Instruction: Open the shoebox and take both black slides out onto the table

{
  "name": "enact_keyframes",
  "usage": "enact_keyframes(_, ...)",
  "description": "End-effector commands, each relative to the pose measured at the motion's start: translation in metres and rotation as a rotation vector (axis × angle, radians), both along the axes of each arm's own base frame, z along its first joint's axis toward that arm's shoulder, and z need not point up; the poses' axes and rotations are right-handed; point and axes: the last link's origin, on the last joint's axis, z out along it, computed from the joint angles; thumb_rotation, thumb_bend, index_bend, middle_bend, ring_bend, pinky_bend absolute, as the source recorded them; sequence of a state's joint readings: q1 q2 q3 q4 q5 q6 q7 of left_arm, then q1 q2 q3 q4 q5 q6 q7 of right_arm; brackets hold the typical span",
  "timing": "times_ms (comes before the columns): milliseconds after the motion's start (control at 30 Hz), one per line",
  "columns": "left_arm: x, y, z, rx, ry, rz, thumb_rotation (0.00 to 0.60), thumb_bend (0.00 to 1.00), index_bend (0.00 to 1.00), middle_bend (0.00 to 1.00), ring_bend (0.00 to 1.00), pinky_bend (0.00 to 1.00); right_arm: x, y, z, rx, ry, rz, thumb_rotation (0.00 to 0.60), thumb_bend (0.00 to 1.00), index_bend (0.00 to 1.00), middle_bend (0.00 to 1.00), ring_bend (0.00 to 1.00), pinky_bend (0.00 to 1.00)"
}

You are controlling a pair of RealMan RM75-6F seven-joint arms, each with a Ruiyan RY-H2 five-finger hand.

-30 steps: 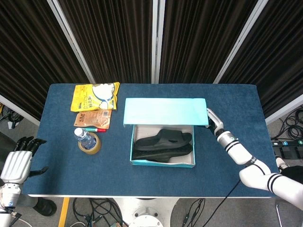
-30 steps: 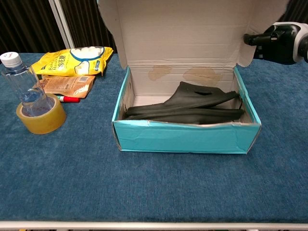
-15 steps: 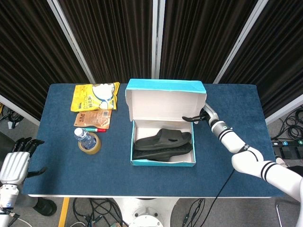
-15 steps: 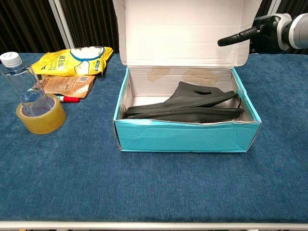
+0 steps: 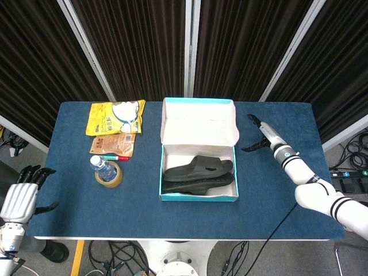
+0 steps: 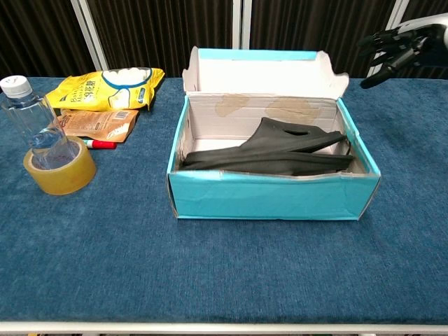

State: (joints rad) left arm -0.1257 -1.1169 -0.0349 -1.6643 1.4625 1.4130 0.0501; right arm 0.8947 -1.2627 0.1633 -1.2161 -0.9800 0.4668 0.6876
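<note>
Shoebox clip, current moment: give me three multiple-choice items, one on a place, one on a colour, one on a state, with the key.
1. Where are the black slides?
A. On the table right of the box
B. Inside the shoebox
C. In the right hand

2. What colour is the shoebox outside?
A. Turquoise
B. Red
C. Brown

3. How is the right hand?
A. Holding a slide
B. Pressing the lid shut
C. Empty, fingers apart, clear of the box

Key:
1 B, both slides lie stacked within the box walls.
2 A, the front wall shows turquoise in the chest view.
3 C, the head view shows blue table between hand and box.
</note>
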Motion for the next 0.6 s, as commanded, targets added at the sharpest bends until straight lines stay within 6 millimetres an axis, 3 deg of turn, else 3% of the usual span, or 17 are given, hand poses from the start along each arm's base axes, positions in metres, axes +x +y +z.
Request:
enact_keyframes(33,0.0,0.001,0.001,0.002,0.001,0.001,0.6,0.11,0.21,0.19,0.1,0.09,-0.003,0.021,0.016,-0.041,0.089,0.107,0.6,0.0,0.0,0.01,0.0,0.0)
enact_keyframes(167,0.001,0.002,0.002,0.006,0.002,0.001,0.6,0.11,0.21,0.19,0.1,0.09,0.01,0.048,0.027,-0.091,0.202,0.315,0.6,0.0,0.0,0.04,0.0,0.0)
enact_keyframes(267,0.002,0.002,0.002,0.01,0.006,-0.004,0.6,0.11,0.21,0.19,0.1,0.09,0.022,0.063,0.023,-0.115,0.299,0.485,0.6,0.0,0.0,0.08,0.0,0.0)
enact_keyframes(467,0.003,0.003,0.002,0.025,0.005,-0.015,0.6,0.11,0.21,0.19,0.1,0.09,0.038,0.08,-0.014,-0.078,0.453,0.747,0.6,0.0,0.02,0.12,0.0,0.0)
enact_keyframes(600,0.002,0.004,0.001,0.025,0.003,-0.017,0.6,0.11,0.21,0.19,0.1,0.09,0.044,0.085,-0.041,-0.057,0.503,0.825,0.6,0.0,0.02,0.12,0.0,0.0)
